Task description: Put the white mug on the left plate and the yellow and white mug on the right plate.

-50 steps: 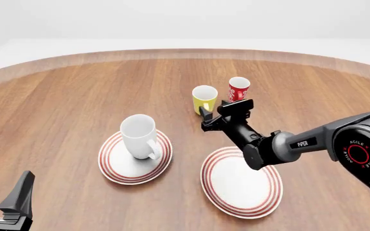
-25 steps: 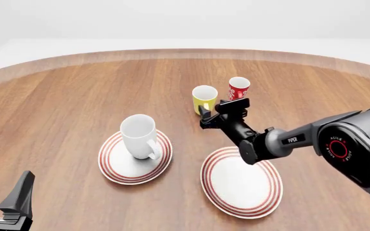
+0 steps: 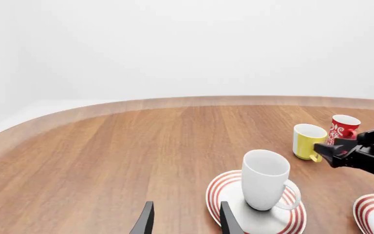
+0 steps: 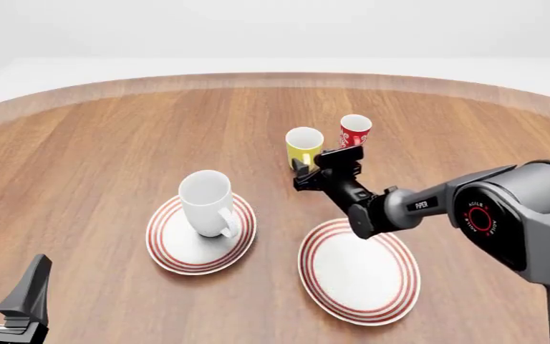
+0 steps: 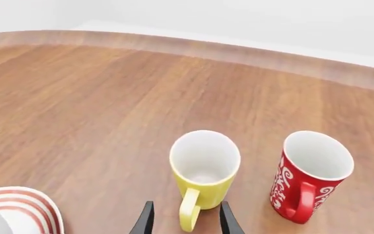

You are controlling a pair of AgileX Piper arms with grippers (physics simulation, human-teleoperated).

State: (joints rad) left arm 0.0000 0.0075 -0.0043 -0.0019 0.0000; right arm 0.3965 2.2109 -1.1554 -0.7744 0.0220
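Nearest the camera, at the lower left of the front view, the left gripper [image 4: 8, 297] waits with its fingers parted and nothing between them, well apart from every cup. Just beyond it lies the left plate [image 4: 165, 247], and the white mug [image 4: 206, 203] stands upright on that plate with its loop handle turned toward the near side; the first half of the task therefore reads as done. To the right of it, the right plate [image 4: 358, 276] lies bare, with the right arm's forearm passing above its far rim. Farther out, the right gripper [image 4: 317, 169] is extended toward the yellow and white mug [image 4: 304, 147], which stands upright on the table [image 4: 94, 150], not on either plate. The right wrist view shows the two fingertips [image 5: 144, 220] spread apart, with the mug's yellow handle [image 5: 188, 212] pointing back into the gap between them. The jaws are open and hold nothing; contact with the handle cannot be confirmed. Just beside the yellow and white mug, on its right and slightly farther away, stands a red cup [image 4: 354, 132] with white markings, which is not part of the task. Remaining work, as judged here: close on the yellow and white mug, lift it clear of the red cup, and set it on the right plate.
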